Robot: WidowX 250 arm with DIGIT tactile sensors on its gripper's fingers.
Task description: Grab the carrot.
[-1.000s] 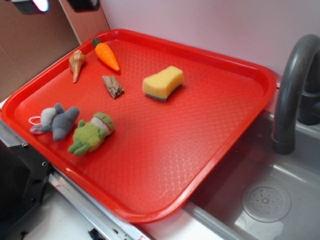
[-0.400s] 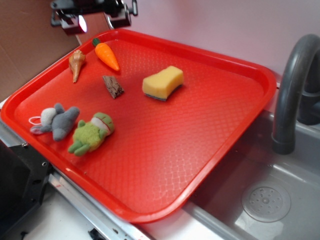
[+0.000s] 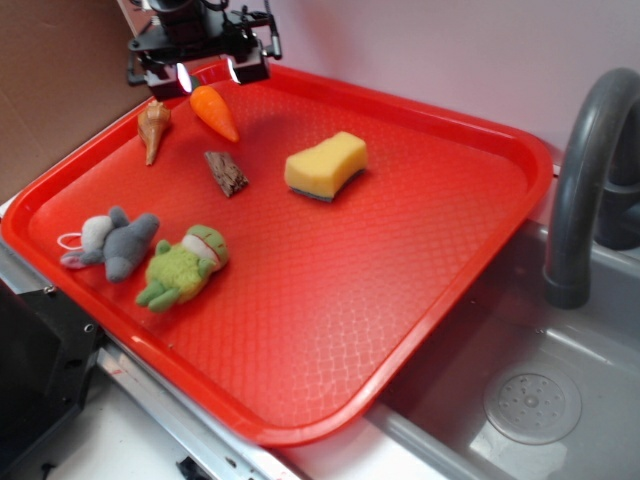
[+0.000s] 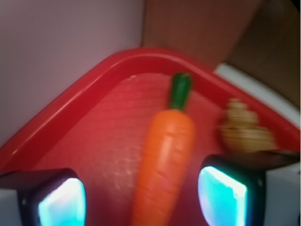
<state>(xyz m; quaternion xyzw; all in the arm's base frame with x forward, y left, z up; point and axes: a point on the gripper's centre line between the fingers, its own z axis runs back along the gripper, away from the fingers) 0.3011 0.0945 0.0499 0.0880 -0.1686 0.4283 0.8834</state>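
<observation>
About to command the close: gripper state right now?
Gripper: open, holding nothing; fingers either side of the carrot, not yet closed on it.

The exterior view looks down at a slant from above the near corner of the red tray [image 3: 420, 300], facing the pale back wall [image 3: 420, 50], and stands far enough off to take in the whole tray plus the grey sink [image 3: 560, 400] and faucet [image 3: 585, 170] to the right. The wrist view sits on the hand [image 4: 141, 200], very close to the tray surface, looking along it toward the far corner rim; it is blurred. Both views share that far corner, with the carrot [image 3: 215, 112] and the spiral shell [image 3: 153, 126] beside it.
</observation>
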